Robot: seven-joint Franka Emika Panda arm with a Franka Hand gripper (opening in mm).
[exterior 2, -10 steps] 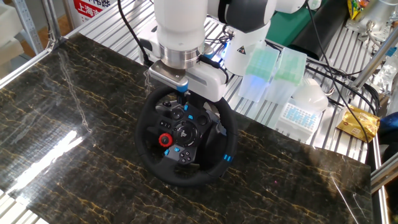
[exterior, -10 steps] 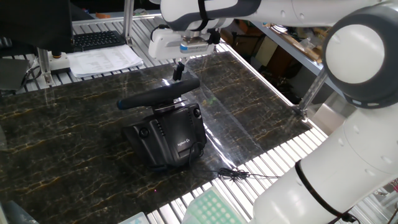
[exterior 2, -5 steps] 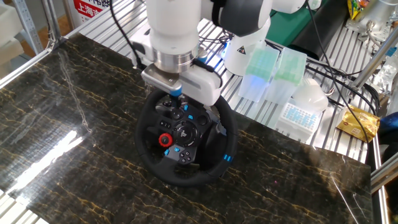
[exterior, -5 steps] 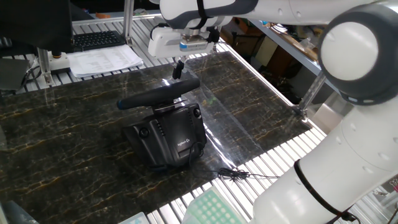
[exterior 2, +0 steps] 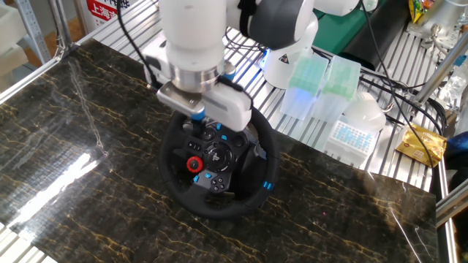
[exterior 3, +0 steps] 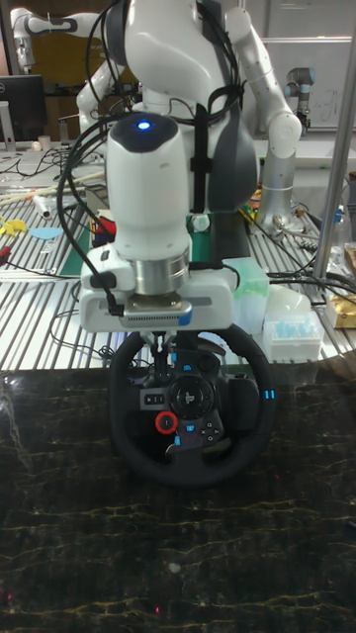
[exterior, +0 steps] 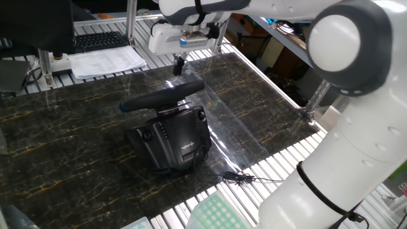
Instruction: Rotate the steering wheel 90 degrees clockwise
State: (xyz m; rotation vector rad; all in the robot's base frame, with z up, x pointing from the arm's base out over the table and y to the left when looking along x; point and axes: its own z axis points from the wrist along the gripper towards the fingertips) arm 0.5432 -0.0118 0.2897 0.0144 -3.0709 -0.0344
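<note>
The steering wheel (exterior 2: pixel 219 209) stands in the middle of the dark marble table on its boxy black base (exterior: pixel 173 137). Its face shows a red dial (exterior 3: pixel 164 422) at the lower left, and a blue stripe (exterior 3: pixel 267 394) marks the right side of the rim. In one fixed view the rim (exterior: pixel 162 97) appears edge-on. My gripper (exterior: pixel 179 65) hangs just above the upper left of the rim, clear of it, its dark fingers close together and holding nothing. In the other views the white hand mostly hides the gripper (exterior 3: pixel 158 342).
A keyboard (exterior: pixel 98 40) and a stack of papers (exterior: pixel 108 62) lie behind the table. Green tip boxes (exterior 2: pixel 322 77) and a white box (exterior 2: pixel 352 130) stand by the robot base. A thin black cable (exterior: pixel 238 178) trails off the table's edge.
The gripper has shifted left, away from the top of the rim. The wheel has not turned.
</note>
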